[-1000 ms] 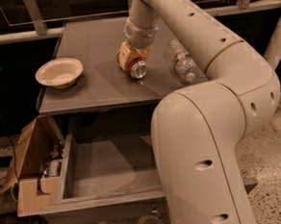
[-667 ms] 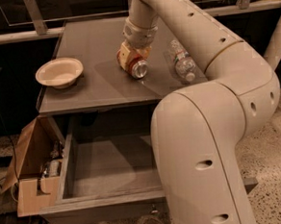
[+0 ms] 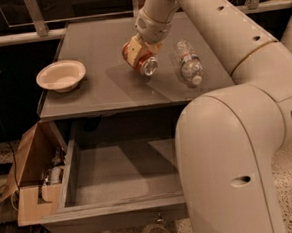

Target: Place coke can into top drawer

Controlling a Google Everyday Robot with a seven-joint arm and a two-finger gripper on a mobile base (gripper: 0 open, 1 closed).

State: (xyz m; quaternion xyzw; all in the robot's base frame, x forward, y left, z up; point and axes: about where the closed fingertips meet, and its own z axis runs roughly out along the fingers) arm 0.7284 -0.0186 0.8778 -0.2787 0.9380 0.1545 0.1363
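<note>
- The gripper (image 3: 138, 55) had its jaws clamped on the tipped coke can (image 3: 147, 65) over the table (image 3: 99, 86), ready to carry it.
- The top drawer (image 3: 124, 165) was open below, ready for the can.

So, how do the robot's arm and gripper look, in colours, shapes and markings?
The arm is cream-white, built of thick rounded shells with small dark round holes and thin seams at the joints. No loose cables show. The gripper, over the table at the coke can, has short tan fingers.

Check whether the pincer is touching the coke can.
Touching: the camera view shows the pincer closed around the tilted coke can, over the tabletop.
</note>
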